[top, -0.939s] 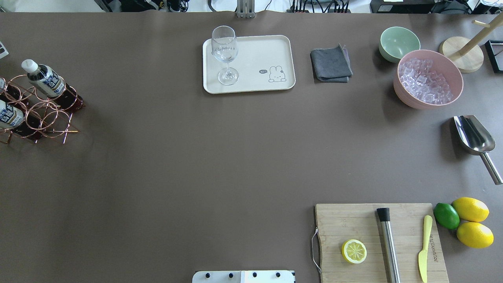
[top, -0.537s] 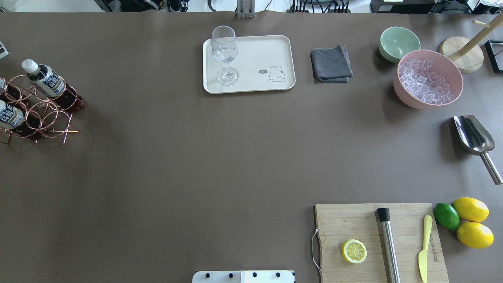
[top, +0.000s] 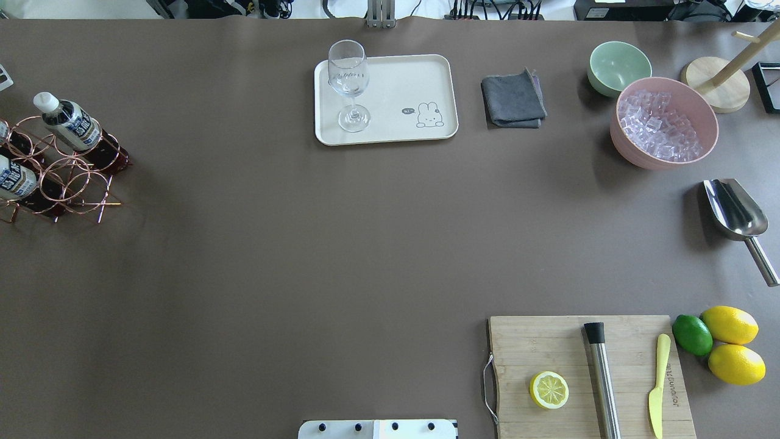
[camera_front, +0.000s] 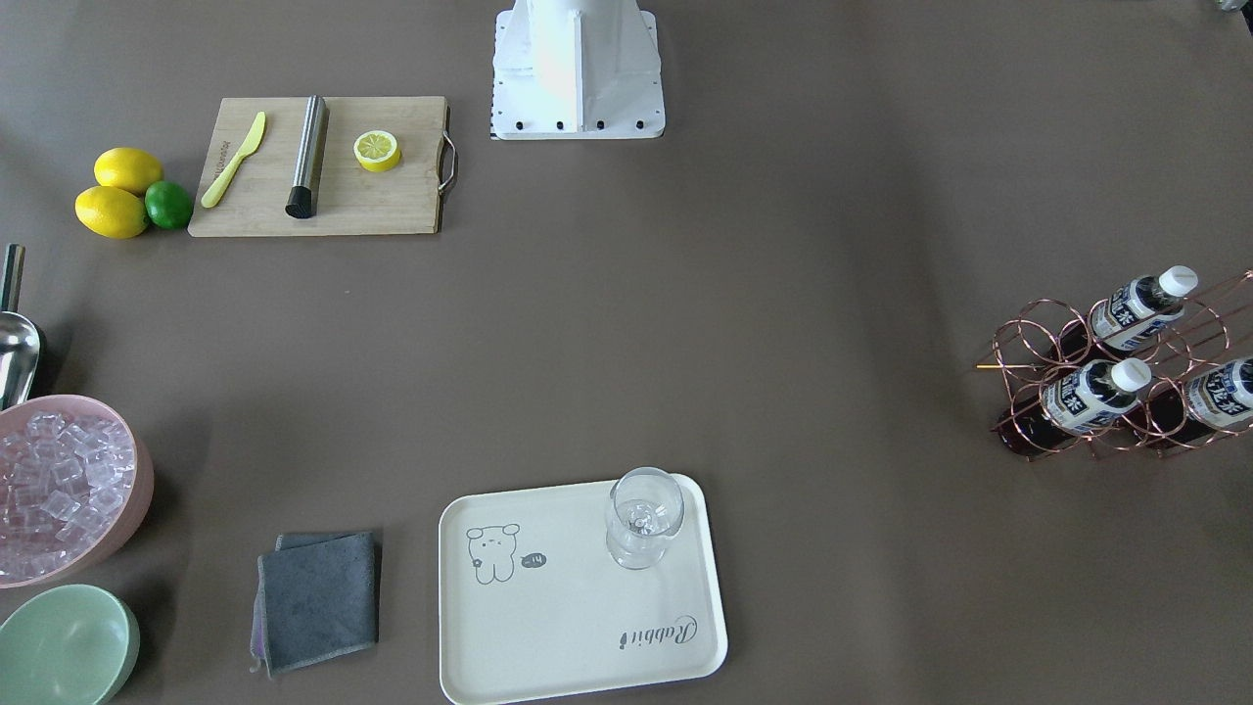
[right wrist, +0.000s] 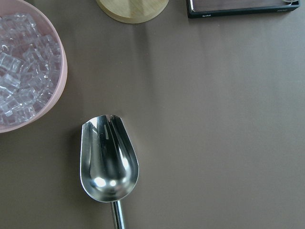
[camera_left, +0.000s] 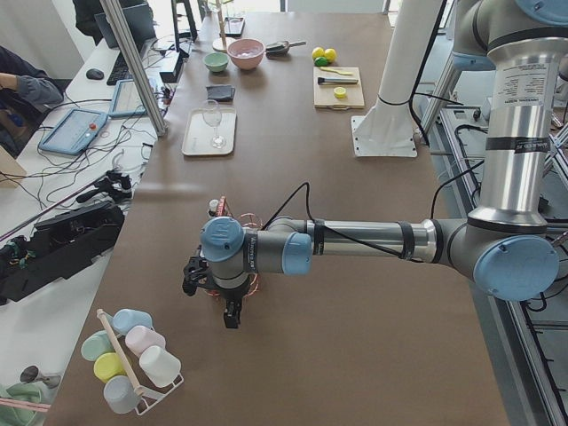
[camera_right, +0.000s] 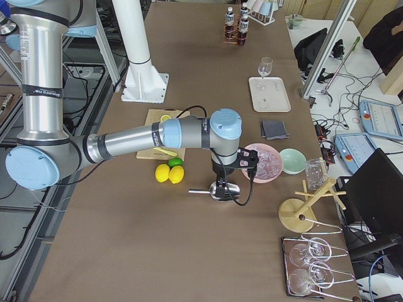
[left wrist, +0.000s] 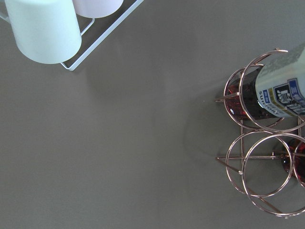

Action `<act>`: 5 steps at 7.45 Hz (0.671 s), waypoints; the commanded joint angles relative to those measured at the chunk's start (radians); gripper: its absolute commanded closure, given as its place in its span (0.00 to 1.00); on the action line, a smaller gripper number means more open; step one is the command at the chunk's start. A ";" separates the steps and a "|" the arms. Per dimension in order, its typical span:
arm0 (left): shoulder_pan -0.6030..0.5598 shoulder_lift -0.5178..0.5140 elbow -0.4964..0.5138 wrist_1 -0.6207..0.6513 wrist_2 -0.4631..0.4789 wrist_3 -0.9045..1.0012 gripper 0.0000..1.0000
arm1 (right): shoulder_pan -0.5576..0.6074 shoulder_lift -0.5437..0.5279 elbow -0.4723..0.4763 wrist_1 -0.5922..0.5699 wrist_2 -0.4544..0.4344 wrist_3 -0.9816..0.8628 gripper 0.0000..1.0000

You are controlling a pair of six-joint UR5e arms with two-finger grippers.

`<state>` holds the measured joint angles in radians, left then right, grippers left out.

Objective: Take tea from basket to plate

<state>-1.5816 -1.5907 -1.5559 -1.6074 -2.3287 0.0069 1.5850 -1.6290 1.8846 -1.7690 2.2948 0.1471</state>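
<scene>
Three tea bottles stand in the copper wire basket at the table's left end; the nearest to the plate is the tea bottle. In the front-facing view the basket holds the bottles at the right. The cream plate lies at the far middle and also shows in the front-facing view. My left gripper hangs over the table beside the basket; the left wrist view shows a bottle and rings. My right gripper hangs over the scoop. I cannot tell whether either is open or shut.
A wine glass stands on the plate's left part. A grey cloth, green bowl, pink ice bowl and metal scoop lie at the right. A cutting board with lemon half, muddler and knife is near. A cup rack stands beyond the basket.
</scene>
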 commanded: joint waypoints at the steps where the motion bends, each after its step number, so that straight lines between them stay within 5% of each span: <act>1: -0.005 0.003 -0.004 0.006 -0.007 -0.004 0.02 | -0.003 0.000 -0.001 0.000 -0.001 -0.001 0.00; 5: -0.009 -0.003 -0.041 0.056 -0.012 -0.008 0.02 | -0.017 0.000 -0.001 0.000 -0.008 0.000 0.00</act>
<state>-1.5899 -1.5894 -1.5819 -1.5845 -2.3381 -0.0018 1.5729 -1.6291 1.8837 -1.7687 2.2910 0.1464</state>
